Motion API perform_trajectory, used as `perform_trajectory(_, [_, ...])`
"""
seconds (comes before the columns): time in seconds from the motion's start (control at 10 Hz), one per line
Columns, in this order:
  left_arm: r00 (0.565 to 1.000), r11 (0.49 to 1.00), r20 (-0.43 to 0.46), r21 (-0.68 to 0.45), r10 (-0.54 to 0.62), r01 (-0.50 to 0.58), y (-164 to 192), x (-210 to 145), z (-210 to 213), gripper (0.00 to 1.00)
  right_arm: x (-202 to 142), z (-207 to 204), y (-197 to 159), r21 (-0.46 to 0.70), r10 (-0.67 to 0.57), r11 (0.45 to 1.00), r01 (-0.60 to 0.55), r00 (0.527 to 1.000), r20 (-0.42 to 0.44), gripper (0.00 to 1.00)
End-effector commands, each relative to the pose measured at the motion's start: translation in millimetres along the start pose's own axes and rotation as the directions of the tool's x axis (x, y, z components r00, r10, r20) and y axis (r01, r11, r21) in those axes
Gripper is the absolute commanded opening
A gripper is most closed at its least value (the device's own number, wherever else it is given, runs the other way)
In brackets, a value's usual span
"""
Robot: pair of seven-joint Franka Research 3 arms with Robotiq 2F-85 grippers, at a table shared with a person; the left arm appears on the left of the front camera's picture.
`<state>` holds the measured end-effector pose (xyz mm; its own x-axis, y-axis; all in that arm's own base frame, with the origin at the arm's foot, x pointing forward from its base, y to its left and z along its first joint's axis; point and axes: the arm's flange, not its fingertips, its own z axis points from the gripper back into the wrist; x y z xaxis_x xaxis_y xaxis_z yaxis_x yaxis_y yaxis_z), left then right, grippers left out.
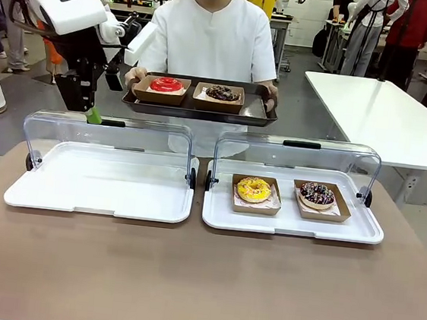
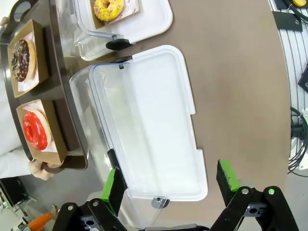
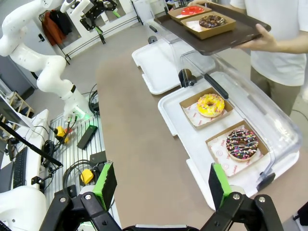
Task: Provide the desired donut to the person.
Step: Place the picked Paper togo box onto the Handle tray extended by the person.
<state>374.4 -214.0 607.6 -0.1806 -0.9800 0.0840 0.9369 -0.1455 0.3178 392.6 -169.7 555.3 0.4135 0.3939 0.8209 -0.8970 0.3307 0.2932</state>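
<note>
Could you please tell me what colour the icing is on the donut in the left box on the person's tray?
Glossy red icing on that donut, clearest in the front view.

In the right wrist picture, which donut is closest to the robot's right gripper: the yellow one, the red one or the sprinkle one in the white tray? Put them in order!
From the right gripper:
1. Sprinkle donut, near end of the white tray.
2. Yellow donut, next box along.
3. Red donut, far off on the person's dark tray.

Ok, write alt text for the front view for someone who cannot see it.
A person in a white shirt holds a dark tray carrying a red donut and a chocolate donut. On the table, the left white tray has nothing in it; the right white tray holds a yellow donut and a sprinkled chocolate donut. The left gripper hovers above the left tray's raised clear lid.
</note>
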Motion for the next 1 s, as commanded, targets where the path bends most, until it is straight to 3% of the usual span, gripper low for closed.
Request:
perform_trajectory(0.0, [1.0,1.0,-0.001,0.003,-0.003,0.003,2.3,3.3,2.7,1.0,0.6,-0.6,0.5,0.002,-0.003,1.0,0.003,1.0,0.01,1.0])
perform_trajectory(0.9, [1.0,1.0,-0.001,0.003,-0.003,0.003,2.3,3.3,2.7,1.0,0.6,-0.6,0.5,0.002,-0.003,1.0,0.003,1.0,0.01,1.0])
